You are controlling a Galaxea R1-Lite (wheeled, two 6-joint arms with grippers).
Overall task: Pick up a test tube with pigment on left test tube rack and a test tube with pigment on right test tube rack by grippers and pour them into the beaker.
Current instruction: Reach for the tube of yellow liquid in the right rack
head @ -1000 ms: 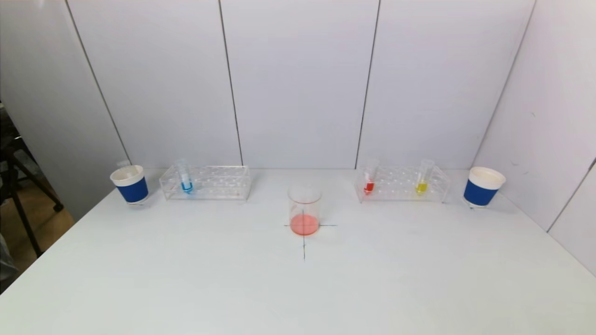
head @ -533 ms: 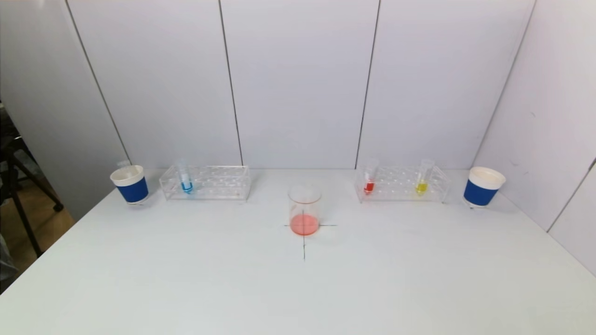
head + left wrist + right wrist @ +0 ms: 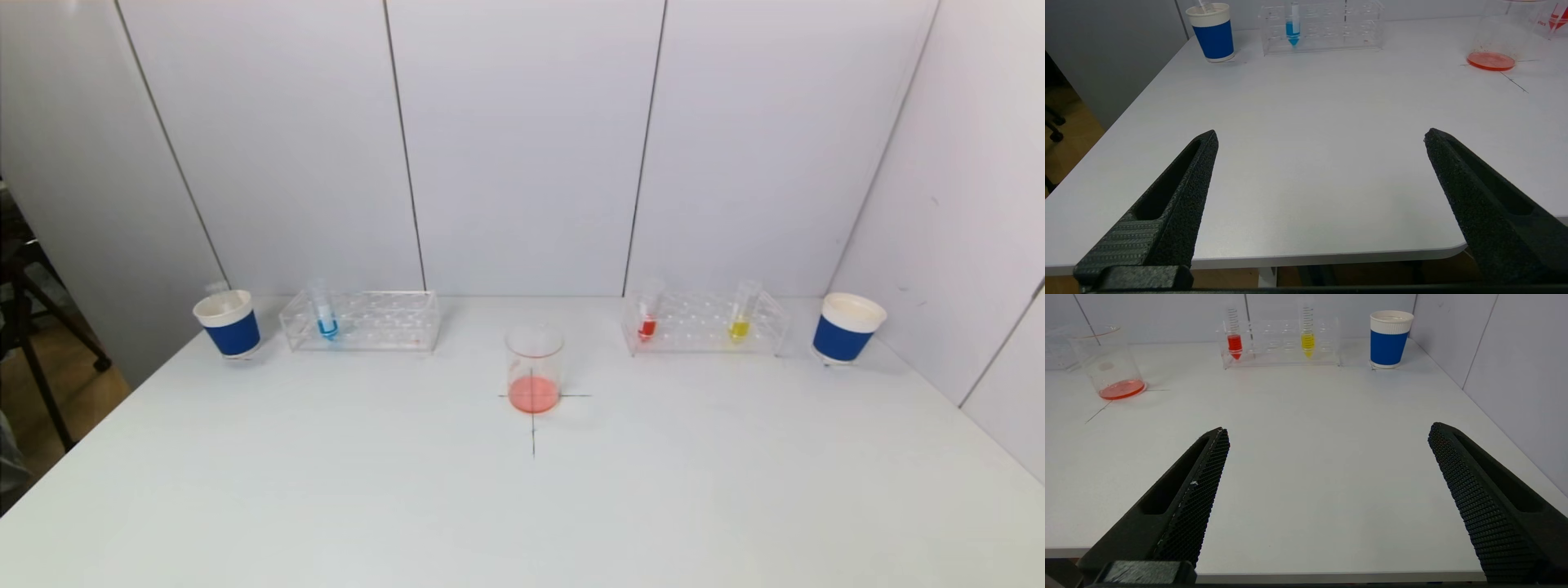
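Note:
A clear beaker (image 3: 534, 366) with orange-red liquid stands at the table's centre on a black cross mark. The left rack (image 3: 363, 321) holds one test tube with blue pigment (image 3: 326, 314). The right rack (image 3: 706, 323) holds a red tube (image 3: 648, 314) and a yellow tube (image 3: 741, 314). Neither arm shows in the head view. My left gripper (image 3: 1321, 136) is open and empty at the table's near edge, far from the blue tube (image 3: 1292, 27). My right gripper (image 3: 1328, 430) is open and empty at the near edge, far from the red tube (image 3: 1234, 339) and yellow tube (image 3: 1307, 338).
A blue-banded paper cup (image 3: 228, 324) stands left of the left rack, with an empty tube in it. A second blue-banded cup (image 3: 847, 328) stands right of the right rack. White wall panels close in behind and to the right.

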